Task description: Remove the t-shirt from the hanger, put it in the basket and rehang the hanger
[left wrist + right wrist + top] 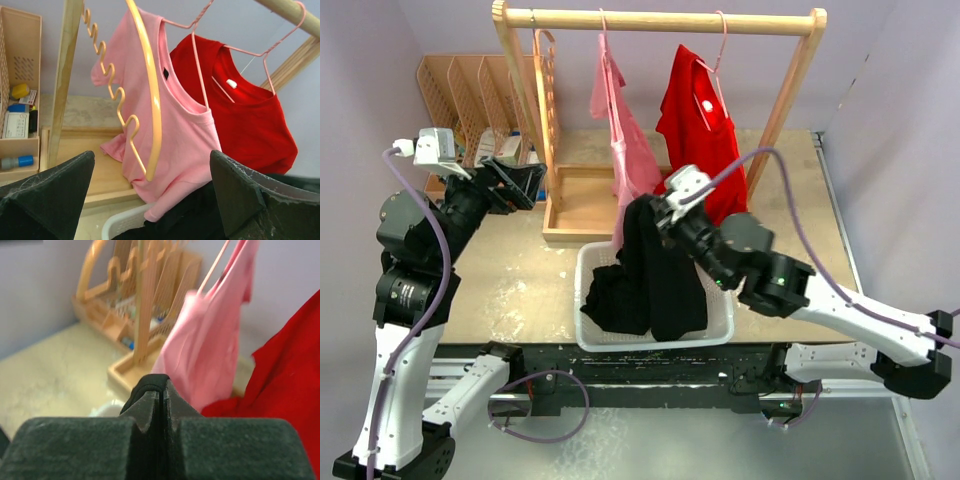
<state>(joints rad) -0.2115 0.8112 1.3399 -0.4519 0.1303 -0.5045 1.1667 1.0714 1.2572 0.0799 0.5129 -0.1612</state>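
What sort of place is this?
Probably a robot test bench staged as a laundry corner: a tabletop clothes rail hung with a pink shirt and red shirt, a black shirt over a white basket.

free: tabletop (510, 270) left of basket (582, 290) | blocked: rack post (523, 100), wooden hanger (151, 90) seemingly close beside pink t-shirt (180, 130)

Basket (620, 344) floor hidden beneath black garment (655, 280)

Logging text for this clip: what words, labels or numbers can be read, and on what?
No text is legible.
White neck tag on the red t-shirt: too small.
Dark neck tag on the pink t-shirt: too small.
Printed box in the wooden organizer: blurred.
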